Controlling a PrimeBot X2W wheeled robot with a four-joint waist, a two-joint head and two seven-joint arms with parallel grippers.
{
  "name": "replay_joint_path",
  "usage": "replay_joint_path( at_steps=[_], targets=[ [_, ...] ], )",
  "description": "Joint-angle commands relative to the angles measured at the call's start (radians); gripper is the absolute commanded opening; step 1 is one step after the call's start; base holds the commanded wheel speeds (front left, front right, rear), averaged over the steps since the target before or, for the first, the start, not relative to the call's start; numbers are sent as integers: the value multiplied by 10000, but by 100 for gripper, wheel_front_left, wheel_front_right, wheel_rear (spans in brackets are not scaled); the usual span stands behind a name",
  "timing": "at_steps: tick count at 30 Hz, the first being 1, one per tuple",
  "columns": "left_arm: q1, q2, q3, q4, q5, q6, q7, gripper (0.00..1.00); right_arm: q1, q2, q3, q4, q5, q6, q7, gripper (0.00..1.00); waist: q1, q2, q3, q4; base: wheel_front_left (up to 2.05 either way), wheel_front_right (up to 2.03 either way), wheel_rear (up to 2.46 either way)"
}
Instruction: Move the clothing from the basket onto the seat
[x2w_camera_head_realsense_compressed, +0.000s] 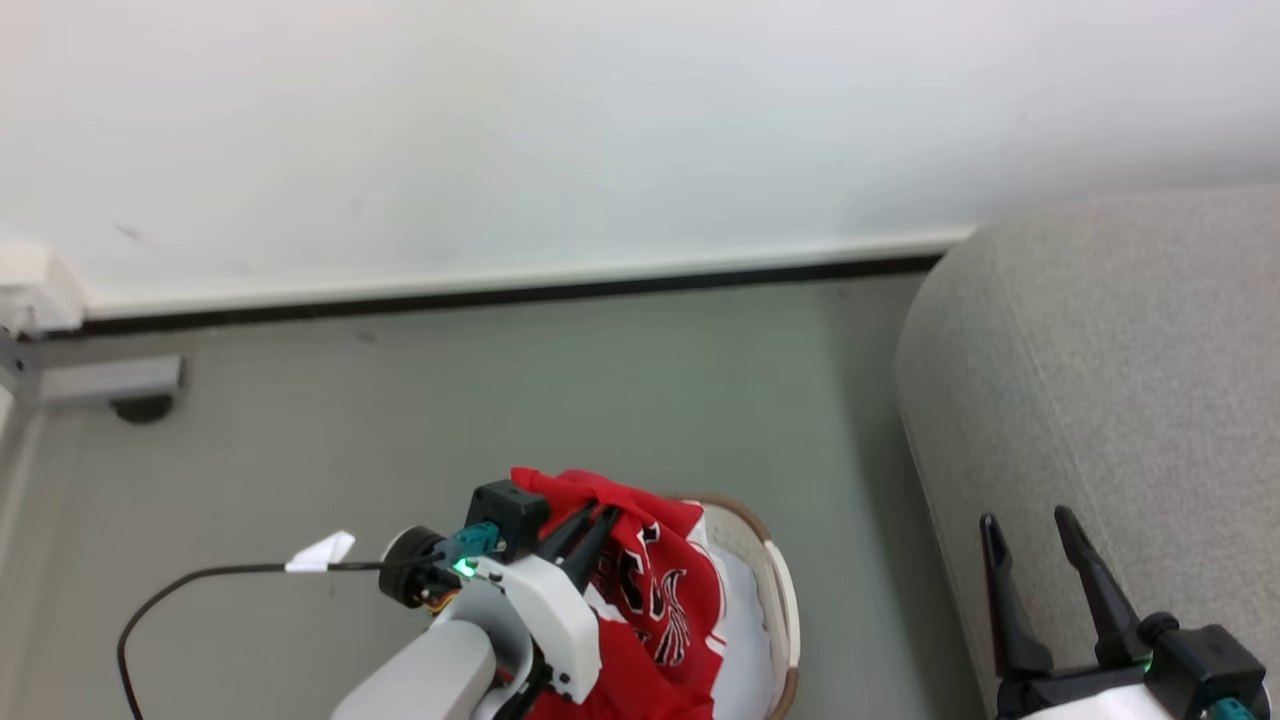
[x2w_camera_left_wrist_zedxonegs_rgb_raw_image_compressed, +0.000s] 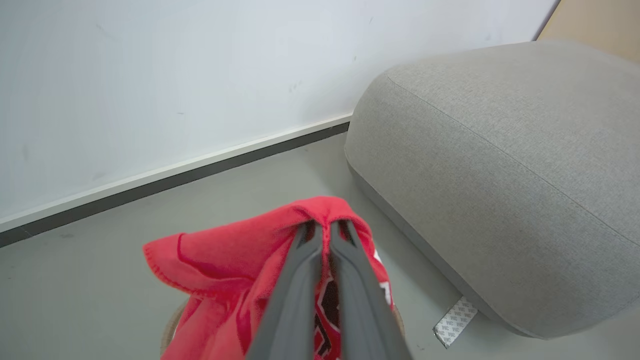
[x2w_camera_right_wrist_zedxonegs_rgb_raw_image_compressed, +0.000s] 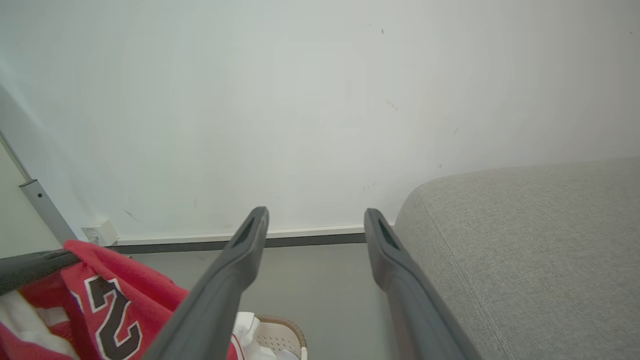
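A red jersey (x2w_camera_head_realsense_compressed: 655, 585) with black-and-white lettering hangs above the cream basket (x2w_camera_head_realsense_compressed: 778, 590) at the bottom middle of the head view. My left gripper (x2w_camera_head_realsense_compressed: 597, 512) is shut on a fold at its top edge; in the left wrist view the fabric (x2w_camera_left_wrist_zedxonegs_rgb_raw_image_compressed: 235, 260) bunches over the closed gripper (x2w_camera_left_wrist_zedxonegs_rgb_raw_image_compressed: 324, 227). The grey seat (x2w_camera_head_realsense_compressed: 1110, 400) stands to the right, nothing on the part in view. My right gripper (x2w_camera_head_realsense_compressed: 1030, 525) is open over the seat's front edge, holding nothing. The right wrist view shows the jersey (x2w_camera_right_wrist_zedxonegs_rgb_raw_image_compressed: 110, 305) at lower left and the basket rim (x2w_camera_right_wrist_zedxonegs_rgb_raw_image_compressed: 282, 330).
A white wall with a pale baseboard (x2w_camera_head_realsense_compressed: 500, 285) runs along the back of the grey floor. A metal bracket (x2w_camera_head_realsense_compressed: 95, 380) stands at far left. A black cable with a white tag (x2w_camera_head_realsense_compressed: 320, 552) trails from my left arm. A paper label (x2w_camera_left_wrist_zedxonegs_rgb_raw_image_compressed: 454, 320) lies at the seat's foot.
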Motion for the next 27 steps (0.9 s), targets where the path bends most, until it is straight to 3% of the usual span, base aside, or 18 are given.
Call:
replay_joint_path(
  at_steps=[1,19,27],
  targets=[
    [193,78,56,-176,6,73,-7,0,211,-16,17,50,-66,30,4,100,3,0,-430,70,0,0,0],
    [775,531,58,-1811,-267,578,387,0,579,-16,106,-89,-397,30,4,100,3,0,-1067,93,0,0,0],
    [768,697,2,-2397,-254,715,577,0,136,-186,889,-113,-1140,30,4,100,3,0,-1079,173,0,0,0]
  ],
)
